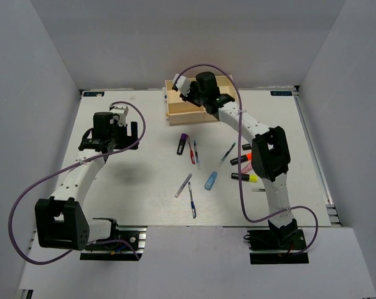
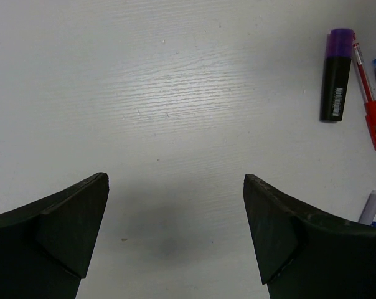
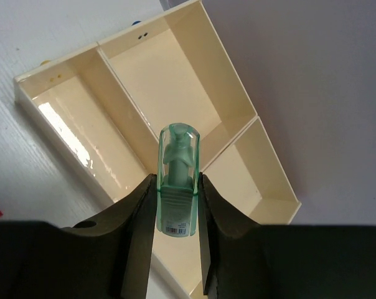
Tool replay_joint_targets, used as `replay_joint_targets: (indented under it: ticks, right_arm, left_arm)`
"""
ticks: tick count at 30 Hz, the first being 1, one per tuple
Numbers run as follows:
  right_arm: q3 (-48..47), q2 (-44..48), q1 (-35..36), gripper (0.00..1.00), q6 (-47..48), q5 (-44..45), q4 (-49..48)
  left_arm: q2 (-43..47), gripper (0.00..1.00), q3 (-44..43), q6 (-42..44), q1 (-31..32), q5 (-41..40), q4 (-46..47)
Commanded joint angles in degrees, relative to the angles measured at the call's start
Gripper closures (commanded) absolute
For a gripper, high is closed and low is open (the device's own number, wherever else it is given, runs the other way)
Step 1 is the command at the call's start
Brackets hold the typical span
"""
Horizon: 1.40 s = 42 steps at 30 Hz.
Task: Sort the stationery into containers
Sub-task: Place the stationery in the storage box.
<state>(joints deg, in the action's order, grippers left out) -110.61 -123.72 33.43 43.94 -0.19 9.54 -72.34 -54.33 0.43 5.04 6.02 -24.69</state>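
green-tinted oblong piece [image 3: 178, 149] sits at mid-frame, pinched in the right gripper [image 3: 177, 187], whose fingers [image 3: 135, 218] are closed on it. it is held over the cream tray [image 3: 213, 56] where its dividers meet, presumably lined up for a drop, though which compartment i can't tell. the left gripper [image 2: 175, 179] gapes wide and empty above the table [image 2: 175, 93], with a purple highlighter [image 2: 336, 75] at its frame's upper right.

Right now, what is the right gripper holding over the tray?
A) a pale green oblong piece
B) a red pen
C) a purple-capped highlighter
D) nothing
A: the right wrist view shows the right gripper shut on the pale green piece above the tray.
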Motion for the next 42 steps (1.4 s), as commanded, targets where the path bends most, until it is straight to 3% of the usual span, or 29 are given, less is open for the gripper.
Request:
replay_joint_targets:
  ticks: [1, 20, 23, 29, 30, 33, 35, 39, 42]
  right_arm:
    - [-5.1, -1.3, -0.6, 1.0, -1.1, -1.7, -6.1]
    - [-6.8, -8.1, -2.2, 0.99, -3.1, -5.2, -1.8]
    - [-7.0, -9.0, -2.4, 0.89, -2.9, -5.5, -0.8]
    - [-7.3, -10.2, -2.5, 0.6, -3.5, -5.9, -0.6]
    - [-7.3, -10.3, -2.4, 0.6, -3.5, -5.7, -0.7]
    - [-7.4, -10.2, -2.4, 0.35, -3.9, -5.5, -0.6]
    - [-7.7, -9.9, -2.6, 0.26, -3.9, -5.4, -0.6]
    - [-11.9, -9.0, -2.3, 0.27, -6.4, -6.1, 4.2]
    - [-13.3, -3.8, -3.2, 0.28, -14.7, -6.8, 6.9]
  left_arm:
    - [1.8, 0.02, 0.5, -1.7, -0.2, 0.6, 2.0]
    - [-1.1, 0.02, -0.5, -2.1, -0.2, 1.2, 1.8]
    - [-1.5, 0.02, -1.7, -1.6, -0.2, 3.0, 0.8]
    - [-2.6, 0.02, -2.6, -2.9, -0.2, 5.3, 0.9]
    - [-2.5, 0.02, -2.7, -2.9, -0.2, 5.9, 0.9]
    - [-2.5, 0.02, -2.7, -3.7, -0.2, 7.9, 1.5]
    - [-2.2, 0.02, -2.7, -4.0, -0.2, 8.8, 2.3]
    - [0.2, 0.02, -2.2, -3.1, -0.2, 14.4, 4.3]
    - [2.8, 0.02, -1.5, -1.6, 0.9, 20.4, 8.1]
